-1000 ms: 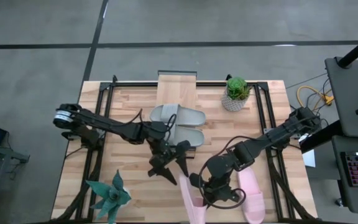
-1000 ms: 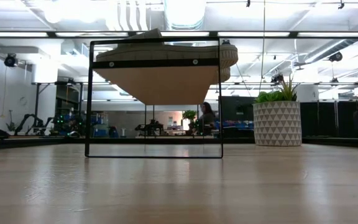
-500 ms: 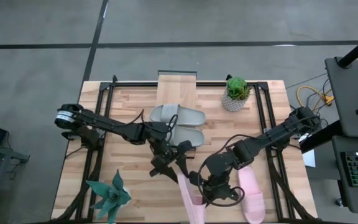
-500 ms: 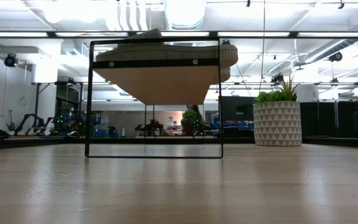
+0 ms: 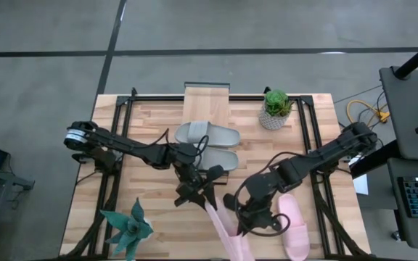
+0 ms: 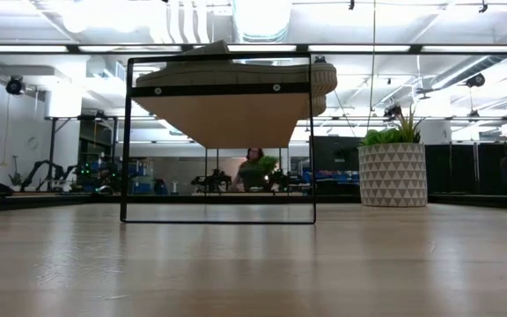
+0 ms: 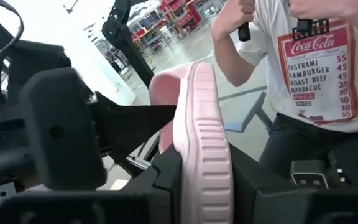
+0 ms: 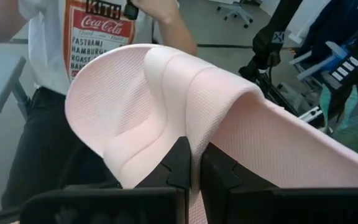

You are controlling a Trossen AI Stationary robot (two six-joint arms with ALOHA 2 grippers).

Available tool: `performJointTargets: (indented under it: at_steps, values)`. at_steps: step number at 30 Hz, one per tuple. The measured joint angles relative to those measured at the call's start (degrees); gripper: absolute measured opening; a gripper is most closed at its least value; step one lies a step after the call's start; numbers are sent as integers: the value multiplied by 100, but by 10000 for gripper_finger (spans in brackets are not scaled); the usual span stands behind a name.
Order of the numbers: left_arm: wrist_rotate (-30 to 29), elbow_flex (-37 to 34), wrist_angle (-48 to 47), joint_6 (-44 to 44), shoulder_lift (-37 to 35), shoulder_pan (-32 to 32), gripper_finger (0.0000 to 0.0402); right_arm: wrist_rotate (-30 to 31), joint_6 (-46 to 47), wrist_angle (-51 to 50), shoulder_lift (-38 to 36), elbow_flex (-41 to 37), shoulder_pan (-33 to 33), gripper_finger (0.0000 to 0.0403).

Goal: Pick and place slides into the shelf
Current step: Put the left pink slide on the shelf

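Slides on the go: one pink slide [image 5: 227, 230] held up edgewise near the front edge of the desk [image 5: 151, 119], well in front of the shelf [image 5: 207, 98]. Shelf at desk's back centre; grey pair [image 5: 207, 145] just in front of and partly over its plank in the high view, apparently riding on top in the low view. Lower space inside the black frame looks bare. Second pink slide [image 5: 294, 225] flat on the desk, front right of the shelf, beside the right arm.

Right pincer [image 8: 194, 165] clamped on the pink slide, fingers together on the strap edge. Left pincer [image 7: 194, 186] closing on the same slide's sole rim; fingers snug against both sides, so likely clamped too. Person in a printed T-shirt beyond the desk in both wrist views.

Step in hand, by judgement: handover between arms. Best done by confirming the left grip firm before releasing the right, keeping foam from twisting, then carrying toward the shelf clear of the potted plant [image 5: 276, 107].
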Motion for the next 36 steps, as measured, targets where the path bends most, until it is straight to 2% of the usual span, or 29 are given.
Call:
performJointTargets:
  at_steps: [5,10,21,24,30,36]
  values:
    - [-46,0,6,145,-25,2,57,90,123,-153,-89,30,-4,13]
    - [-90,-11,-230,227,-49,23,57,615,464,-570,-159,32,1,18]
    - [-213,-15,-717,302,-307,35,55,1247,688,-915,-423,113,-8,104]
    - [-410,-15,-867,306,-354,35,54,1356,724,-1194,-485,199,-8,123]
    - [-487,-13,-949,303,-490,33,53,1392,725,-1605,-630,351,-17,143]
    - [-721,-13,-1076,292,-623,31,53,1445,835,-1626,-809,408,-23,144]
